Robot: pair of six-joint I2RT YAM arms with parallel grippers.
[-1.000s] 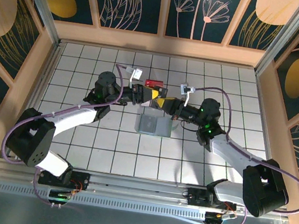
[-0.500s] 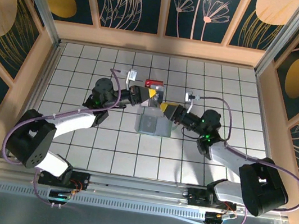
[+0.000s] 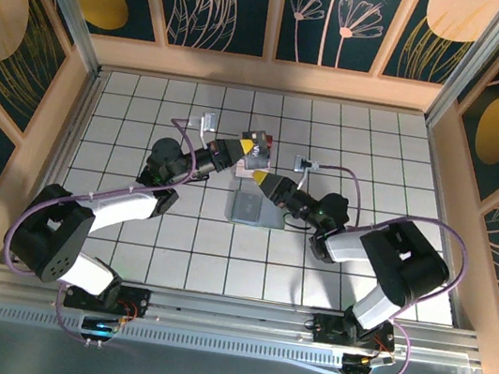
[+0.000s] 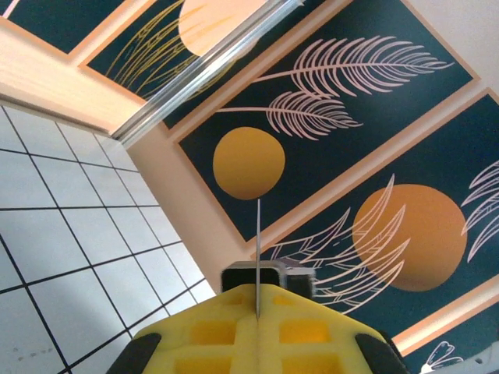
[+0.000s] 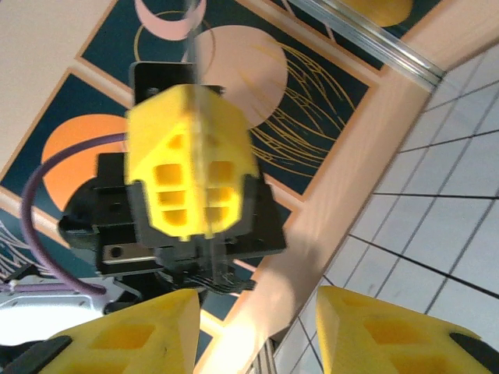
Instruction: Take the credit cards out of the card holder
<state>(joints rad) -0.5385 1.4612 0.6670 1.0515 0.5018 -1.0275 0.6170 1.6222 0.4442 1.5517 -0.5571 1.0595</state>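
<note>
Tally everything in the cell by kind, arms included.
Robot arms: 2 (left gripper, right gripper)
Card holder: 1, flat on the tiles
Thin card: 1, edge-on in the left jaws
Red-topped box: 1
Total: 5

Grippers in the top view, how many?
2. The left gripper is mid-table beyond the card holder, shut on a thin card; the right gripper, open, is just nearer, by the holder's far edge.
</note>
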